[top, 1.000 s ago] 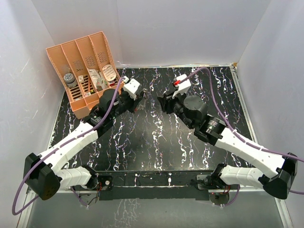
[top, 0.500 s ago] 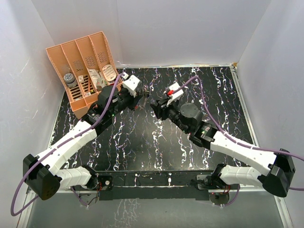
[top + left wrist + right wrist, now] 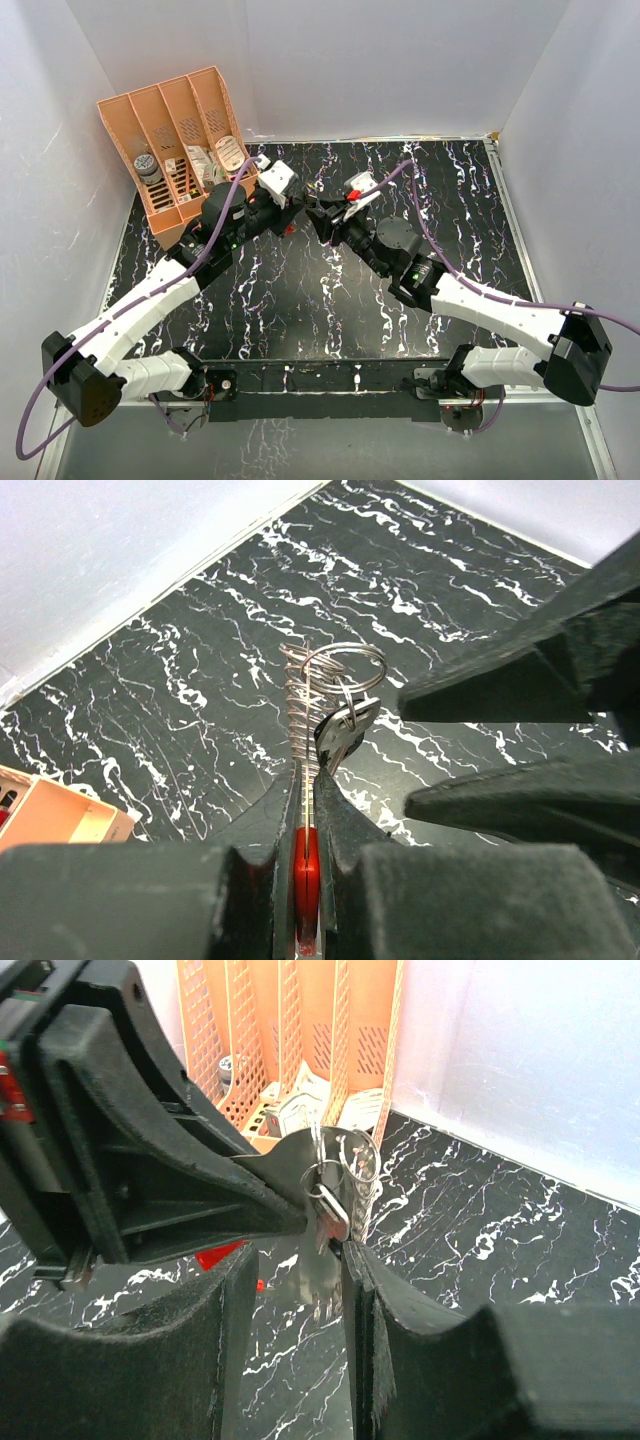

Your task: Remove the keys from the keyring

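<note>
My left gripper [image 3: 305, 780] is shut on the keyring's red tag [image 3: 305, 870], held edge-on above the table. The coiled wire and thin ring [image 3: 345, 665] stick out past the fingertips. A small dark key [image 3: 345, 735] hangs from that ring. In the right wrist view my right gripper [image 3: 298, 1255] is open, and the key [image 3: 322, 1260] hangs in the gap close to the right-hand finger [image 3: 400, 1330]. The ring [image 3: 345, 1160] sits just above. From above, the left gripper [image 3: 293, 210] and right gripper [image 3: 318, 215] meet tip to tip over the table's middle back.
A peach organiser [image 3: 180, 150] with several slots holding small items stands at the back left, close behind the left arm. White walls close in the black marbled table [image 3: 330, 300] on three sides.
The right arm has swung left and brought its jaws up to the left gripper's tip, around the key. Its jaws have widened a little. The left gripper still holds the tag.
</note>
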{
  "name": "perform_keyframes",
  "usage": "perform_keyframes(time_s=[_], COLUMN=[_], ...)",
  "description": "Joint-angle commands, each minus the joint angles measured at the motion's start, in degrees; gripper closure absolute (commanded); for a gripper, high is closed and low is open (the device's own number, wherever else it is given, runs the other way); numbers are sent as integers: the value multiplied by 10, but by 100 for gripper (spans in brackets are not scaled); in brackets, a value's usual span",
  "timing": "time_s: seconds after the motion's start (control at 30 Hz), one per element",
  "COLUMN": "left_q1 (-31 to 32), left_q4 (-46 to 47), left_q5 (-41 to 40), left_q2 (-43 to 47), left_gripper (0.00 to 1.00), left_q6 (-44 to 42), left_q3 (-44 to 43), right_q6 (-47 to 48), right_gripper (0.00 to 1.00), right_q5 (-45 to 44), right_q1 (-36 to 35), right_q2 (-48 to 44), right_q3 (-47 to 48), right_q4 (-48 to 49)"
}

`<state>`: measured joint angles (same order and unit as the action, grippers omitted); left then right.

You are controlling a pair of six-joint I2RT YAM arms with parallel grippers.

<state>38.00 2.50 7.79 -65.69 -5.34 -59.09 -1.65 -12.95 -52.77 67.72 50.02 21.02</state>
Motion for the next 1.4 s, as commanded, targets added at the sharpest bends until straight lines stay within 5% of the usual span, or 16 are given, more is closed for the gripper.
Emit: perform_keyframes(time_s=[0.0,0.57,0.83,1.37], left_q1=[6,16,20,28], left_q4=[11,10,19,21], left_q5=[22,19,14,11], left_q2=[35,41,34,29], left_gripper=[100,100,100,100], left_q6=[-3,-3,-5,-7], left_q3=[-34,-39,-36,-33], right_q6=[10,9,-9,6], right_gripper=[62,67,96,83], right_q5=[-13,-12,8,8], right_q1=[-1,-1,-1,-1], right_q2=[0,9,19,25], right_q3=[-2,2,10,27], right_q4=[67,83,74,66])
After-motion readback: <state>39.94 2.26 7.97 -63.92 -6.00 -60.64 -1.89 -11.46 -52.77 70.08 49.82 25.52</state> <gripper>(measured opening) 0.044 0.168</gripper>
